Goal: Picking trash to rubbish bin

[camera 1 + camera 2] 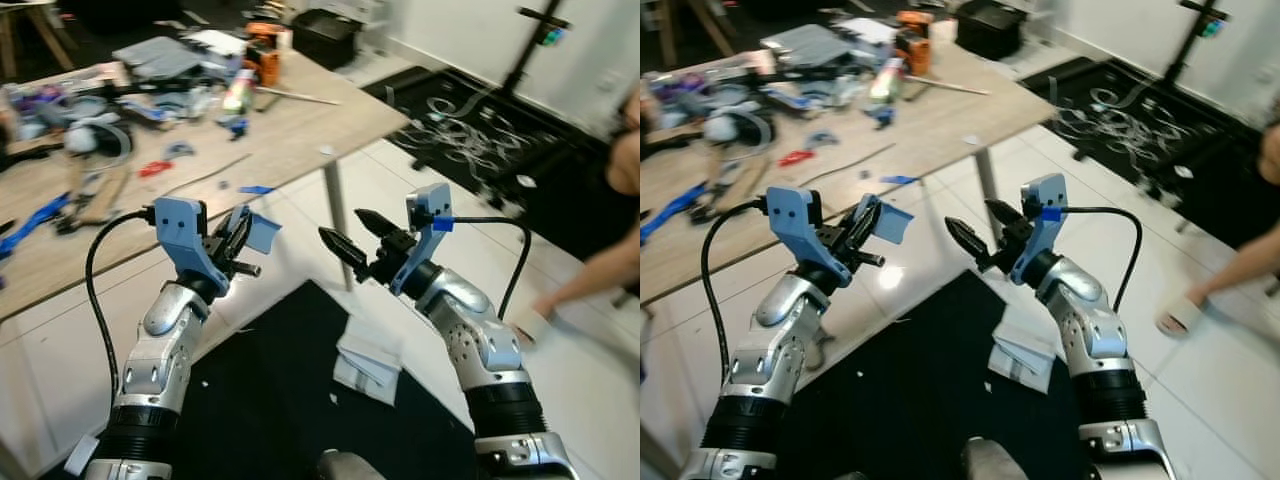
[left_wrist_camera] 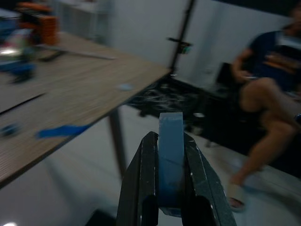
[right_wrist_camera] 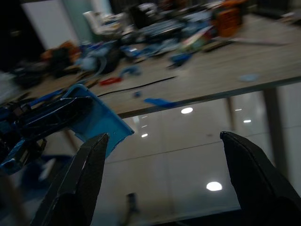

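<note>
Gripping a flat blue plastic scrap (image 1: 262,231) in our left tool (image 1: 238,238), clenched on it, just off the wooden tabletop (image 1: 300,130) edge. Our right tool (image 1: 349,238) is spread wide, empty, above white crumpled paper (image 1: 367,360) on the floor.

Cluttered wooden table (image 1: 300,130), black floor mat (image 1: 270,400), seated person (image 2: 268,80)

the left gripper (image 1: 238,240) is raised before the table (image 1: 300,130), clamped on a flat scrap (image 1: 262,231); the right gripper (image 1: 348,238) is level with it to the right, fingers spread. below and between them a folded paper (image 1: 366,360) lies on the floor, at the edge of a mat (image 1: 270,410). clutter (image 1: 150,80) covers the table's far left part. a person's foot (image 1: 530,322) rests on the floor at far right
</note>
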Controlling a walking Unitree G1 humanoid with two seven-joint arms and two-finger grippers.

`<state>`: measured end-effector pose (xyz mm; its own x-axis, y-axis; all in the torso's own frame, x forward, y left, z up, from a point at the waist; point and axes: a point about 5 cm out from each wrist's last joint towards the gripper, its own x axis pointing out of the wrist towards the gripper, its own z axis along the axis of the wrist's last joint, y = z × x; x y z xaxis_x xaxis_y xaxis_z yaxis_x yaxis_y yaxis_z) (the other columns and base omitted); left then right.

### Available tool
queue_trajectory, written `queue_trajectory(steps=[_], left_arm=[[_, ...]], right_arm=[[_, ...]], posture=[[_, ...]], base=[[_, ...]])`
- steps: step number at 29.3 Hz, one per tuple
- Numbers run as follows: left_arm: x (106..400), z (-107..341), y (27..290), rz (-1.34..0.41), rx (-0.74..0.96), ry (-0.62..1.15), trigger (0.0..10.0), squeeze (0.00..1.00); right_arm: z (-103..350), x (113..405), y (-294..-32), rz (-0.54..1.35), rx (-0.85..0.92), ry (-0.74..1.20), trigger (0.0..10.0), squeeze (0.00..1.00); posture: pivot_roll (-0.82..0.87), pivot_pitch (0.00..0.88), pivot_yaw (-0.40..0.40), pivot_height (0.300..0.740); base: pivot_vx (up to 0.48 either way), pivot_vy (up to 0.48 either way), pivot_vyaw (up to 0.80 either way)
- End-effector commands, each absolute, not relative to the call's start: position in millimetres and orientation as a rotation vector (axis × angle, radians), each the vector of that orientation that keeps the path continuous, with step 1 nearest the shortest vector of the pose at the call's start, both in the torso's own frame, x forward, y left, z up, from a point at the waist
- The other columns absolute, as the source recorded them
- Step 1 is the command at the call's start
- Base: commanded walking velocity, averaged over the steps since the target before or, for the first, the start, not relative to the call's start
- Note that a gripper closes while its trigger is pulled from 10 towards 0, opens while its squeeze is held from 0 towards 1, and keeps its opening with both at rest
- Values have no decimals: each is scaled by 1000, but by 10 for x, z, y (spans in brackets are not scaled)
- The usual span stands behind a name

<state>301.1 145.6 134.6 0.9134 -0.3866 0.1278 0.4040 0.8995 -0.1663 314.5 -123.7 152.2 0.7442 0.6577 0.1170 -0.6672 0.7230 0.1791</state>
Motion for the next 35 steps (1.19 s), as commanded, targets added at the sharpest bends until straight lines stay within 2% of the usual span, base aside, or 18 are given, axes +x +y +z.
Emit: queue_trajectory(steps=[1,35], left_arm=[[3001,1301,1464,-413,-170,-78,10000,0],[2996,1282,1446,-428,-168,-74,10000,0]], right_arm=[[1517,3139,-1214,740,218,-44,10000,0],[1502,3133,-1210,751,212,-39,10000,0]], posture=[[5,0,-35,740],[6,0,-39,740]], base=[[0,0,-800],[0,0,-800]])
